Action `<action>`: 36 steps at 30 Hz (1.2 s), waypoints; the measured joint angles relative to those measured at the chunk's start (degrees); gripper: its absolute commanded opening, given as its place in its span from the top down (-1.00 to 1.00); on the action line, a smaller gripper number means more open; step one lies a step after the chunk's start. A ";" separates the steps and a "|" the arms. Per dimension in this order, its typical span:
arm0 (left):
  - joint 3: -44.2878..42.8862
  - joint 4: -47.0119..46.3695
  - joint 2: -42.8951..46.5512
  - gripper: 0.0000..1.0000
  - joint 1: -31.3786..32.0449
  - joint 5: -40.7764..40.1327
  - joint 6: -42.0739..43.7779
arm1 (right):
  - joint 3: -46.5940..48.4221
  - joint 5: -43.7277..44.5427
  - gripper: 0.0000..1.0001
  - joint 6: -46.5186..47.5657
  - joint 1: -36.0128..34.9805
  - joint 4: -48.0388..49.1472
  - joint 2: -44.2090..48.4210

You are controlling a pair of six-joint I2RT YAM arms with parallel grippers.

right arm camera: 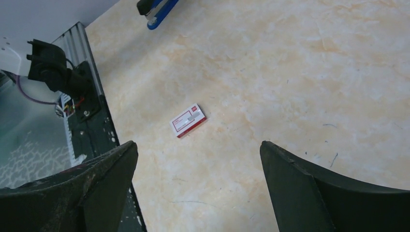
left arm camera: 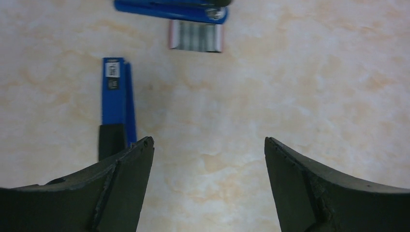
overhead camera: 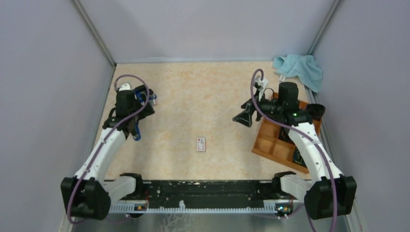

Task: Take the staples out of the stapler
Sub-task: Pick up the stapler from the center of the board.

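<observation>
In the left wrist view a blue stapler [left arm camera: 171,9] lies at the top edge, with a silvery-grey block of staples [left arm camera: 196,36] on the table right below it. A second blue stapler part with a white label and black end [left arm camera: 116,101] lies at the left, partly behind my left finger. My left gripper [left arm camera: 208,145] is open and empty, hovering short of the staples; in the top view it [overhead camera: 144,105] is at the table's left. My right gripper [overhead camera: 243,117] [right arm camera: 198,150] is open and empty, held above the table right of centre.
A small white box with a red label [overhead camera: 200,144] [right arm camera: 188,120] lies in the middle of the table. A wooden compartment tray [overhead camera: 270,140] stands at the right under my right arm. A light blue cloth [overhead camera: 300,67] lies in the back right corner.
</observation>
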State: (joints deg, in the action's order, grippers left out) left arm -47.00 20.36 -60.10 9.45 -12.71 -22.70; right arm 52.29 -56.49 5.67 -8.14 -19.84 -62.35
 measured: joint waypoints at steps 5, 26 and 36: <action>0.11 0.63 -7.06 -0.53 -9.75 -0.57 -0.02 | 0.00 2.23 -0.97 2.29 0.00 -1.42 2.12; -2.86 5.22 -24.41 0.21 -15.67 -1.22 -0.15 | -0.28 1.20 -0.97 0.74 0.00 0.31 5.97; -2.64 8.22 -21.49 0.96 -15.15 3.78 0.22 | -0.66 0.92 -0.97 0.68 0.00 0.72 5.95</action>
State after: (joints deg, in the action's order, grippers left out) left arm -49.65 28.58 -81.58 -5.69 -8.93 -22.48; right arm 51.64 -55.57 6.35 -8.14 -19.11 -56.40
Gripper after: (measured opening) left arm 0.376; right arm 0.987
